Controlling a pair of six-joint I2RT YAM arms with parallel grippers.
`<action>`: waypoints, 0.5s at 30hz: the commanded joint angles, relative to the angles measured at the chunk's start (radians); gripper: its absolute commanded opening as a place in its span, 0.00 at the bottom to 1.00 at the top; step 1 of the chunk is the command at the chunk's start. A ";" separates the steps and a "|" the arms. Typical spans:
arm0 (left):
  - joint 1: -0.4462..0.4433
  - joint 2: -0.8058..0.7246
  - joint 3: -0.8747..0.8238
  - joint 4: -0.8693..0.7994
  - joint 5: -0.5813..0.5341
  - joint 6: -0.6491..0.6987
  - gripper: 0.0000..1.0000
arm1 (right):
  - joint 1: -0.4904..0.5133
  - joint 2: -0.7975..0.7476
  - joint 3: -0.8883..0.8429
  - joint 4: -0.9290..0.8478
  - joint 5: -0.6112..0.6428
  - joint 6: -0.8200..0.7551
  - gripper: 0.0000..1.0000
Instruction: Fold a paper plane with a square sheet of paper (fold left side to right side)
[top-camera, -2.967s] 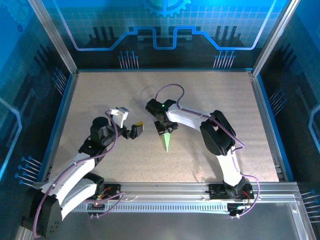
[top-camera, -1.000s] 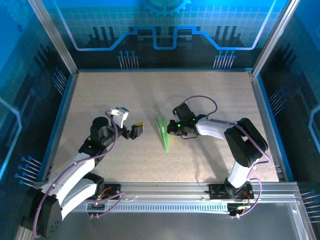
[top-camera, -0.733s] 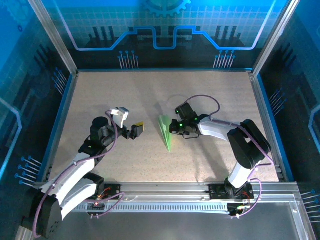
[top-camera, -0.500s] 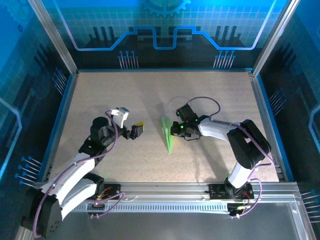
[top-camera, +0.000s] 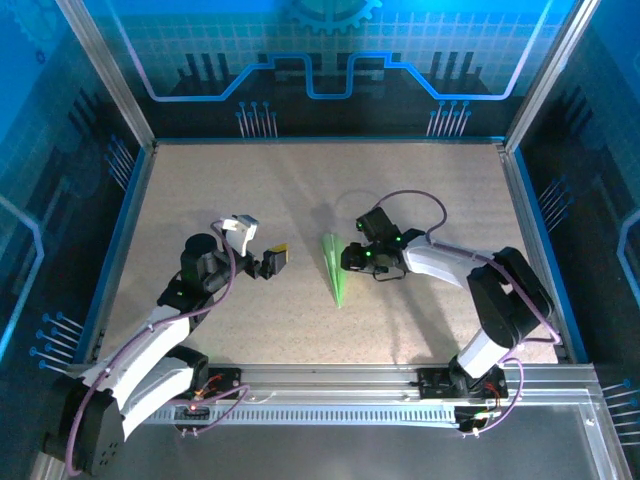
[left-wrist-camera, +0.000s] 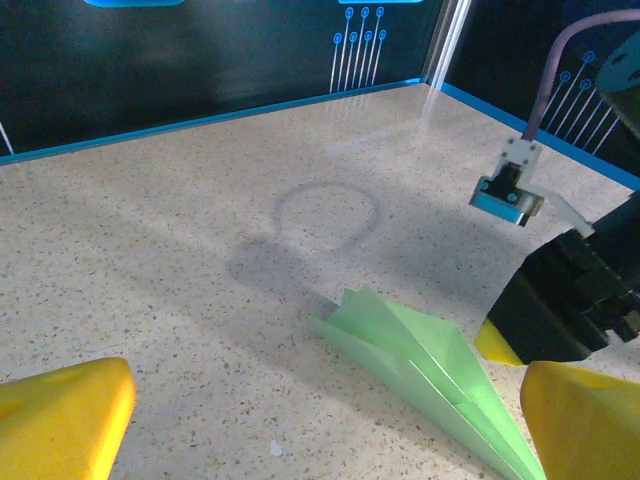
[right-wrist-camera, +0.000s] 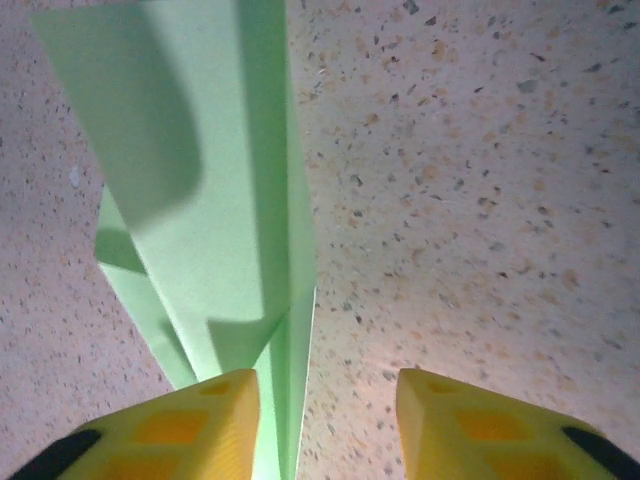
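The left gripper (top-camera: 274, 259) hangs above the speckled table (top-camera: 190, 190), left of centre, its jaws spread wide and holding nothing. In its wrist view the two yellow fingers (left-wrist-camera: 62, 412) sit at the bottom corners with open space between them.

To its right, well apart from it and near the middle of the table, lies the paper plane (top-camera: 331, 267). It is a slim, pale green dart resting on the surface, with its wide tail toward the far side and its sharp nose toward the arm bases. In the left wrist view a centre ridge runs along its length and stands up most at the wide end, with layered wings sloping down on either side. The paper is plain and unmarked, and its folds show as crisp creases. Close up in the right wrist view, the overlapping layers read as lighter and darker green bands, and a shadow falls across the wide part.

Just right of the plane sits the right gripper (top-camera: 349, 259), low over the table. Its jaws stand parted and clamp nothing. The yellow fingertips (right-wrist-camera: 170, 420) are apart, and the plane's long edge runs down into the gap close beside the left-hand one. The rest of the gap shows bare table. Whether that fingertip touches the paper I cannot tell.
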 joint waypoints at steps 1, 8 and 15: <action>0.012 0.001 0.024 0.013 0.021 0.003 1.00 | 0.002 -0.049 0.064 -0.126 0.032 -0.051 0.48; 0.012 0.002 0.026 0.013 0.020 0.005 1.00 | 0.074 0.007 0.193 -0.261 -0.003 -0.088 0.49; 0.012 0.001 0.025 0.011 0.021 0.006 1.00 | 0.099 0.111 0.274 -0.300 0.002 -0.099 0.49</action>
